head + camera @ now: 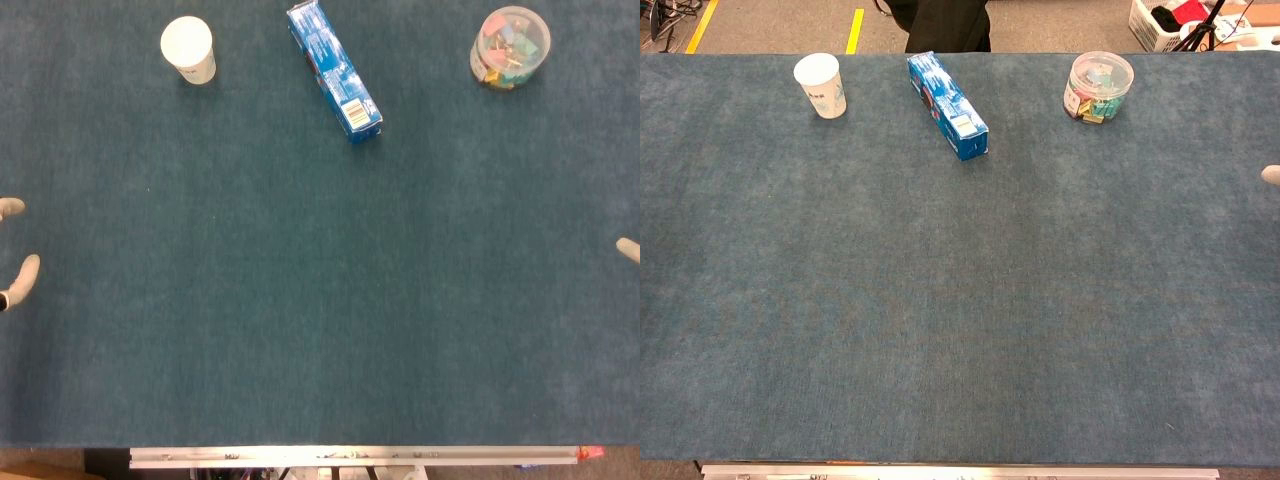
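A white paper cup (188, 48) (819, 85) stands upright at the far left of the blue-green table cloth (320, 300). A long blue box (334, 68) (946, 105) lies flat and slanted at the far middle. A clear round tub of coloured clips (511, 46) (1099, 85) stands at the far right. Only two spread fingertips of my left hand (22, 278) show at the left edge of the head view, with nothing between them. One fingertip of my right hand (628, 248) (1271, 174) pokes in at the right edge. Both hands are far from all three things.
The table's metal front edge (350, 456) runs along the bottom. Beyond the far edge, the chest view shows floor with yellow tape (854, 28), a dark chair base (940, 22) and a white basket (1160, 22).
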Motion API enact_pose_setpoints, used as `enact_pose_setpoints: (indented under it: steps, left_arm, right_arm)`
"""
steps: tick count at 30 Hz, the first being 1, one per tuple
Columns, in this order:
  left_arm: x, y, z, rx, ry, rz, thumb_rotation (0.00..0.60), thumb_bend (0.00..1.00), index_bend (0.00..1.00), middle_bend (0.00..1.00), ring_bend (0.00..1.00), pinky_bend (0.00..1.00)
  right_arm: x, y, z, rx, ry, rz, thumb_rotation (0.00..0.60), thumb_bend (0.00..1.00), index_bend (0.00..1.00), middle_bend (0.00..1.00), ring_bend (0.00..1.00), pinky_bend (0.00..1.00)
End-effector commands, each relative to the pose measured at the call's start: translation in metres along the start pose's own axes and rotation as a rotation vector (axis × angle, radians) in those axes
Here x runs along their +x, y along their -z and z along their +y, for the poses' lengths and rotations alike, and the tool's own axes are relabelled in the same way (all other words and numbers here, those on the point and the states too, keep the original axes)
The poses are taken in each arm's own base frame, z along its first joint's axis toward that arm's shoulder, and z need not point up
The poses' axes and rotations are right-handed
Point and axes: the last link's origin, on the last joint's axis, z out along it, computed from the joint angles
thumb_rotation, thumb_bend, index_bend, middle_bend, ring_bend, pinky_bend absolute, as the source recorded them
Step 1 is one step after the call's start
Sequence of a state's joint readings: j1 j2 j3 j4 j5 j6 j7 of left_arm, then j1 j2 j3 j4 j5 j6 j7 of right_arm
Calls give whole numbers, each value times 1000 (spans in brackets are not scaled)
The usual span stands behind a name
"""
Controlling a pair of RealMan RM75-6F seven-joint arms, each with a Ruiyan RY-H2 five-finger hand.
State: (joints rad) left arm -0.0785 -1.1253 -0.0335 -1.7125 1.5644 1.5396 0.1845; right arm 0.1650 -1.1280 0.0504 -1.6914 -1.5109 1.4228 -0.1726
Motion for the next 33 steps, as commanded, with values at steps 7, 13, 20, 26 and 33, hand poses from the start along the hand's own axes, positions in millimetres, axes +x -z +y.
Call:
enact_pose_setpoints:
  steps: [7,13,20,26,33]
  left_arm:
    - [0,-2,4,-6,7,-4,488,297,315,333,316,272]
    - [0,-2,6,-8,13,0,491,297,315,333,315,272]
    - [0,-2,8,-4,16,-6,498,297,315,333,315,272]
    - [3,-2,9,-5,26,1,498,297,315,333,316,272]
    - [5,2,9,-2,30,8,497,297,315,333,316,272]
  right_arm:
    - [-1,-1,2,8,-19,-7,233,0,430,424,324,395]
    - [-2,-5,-1,24,-66,-14,235,0,430,447,329,395]
    - [-6,-16,-7,48,-117,-33,236,0,431,465,330,395]
    - [-13,-28,-26,110,-261,-65,236,0,432,477,334,395]
    - [-30,-43,-68,194,-610,-189,258,0,507,542,412,434]
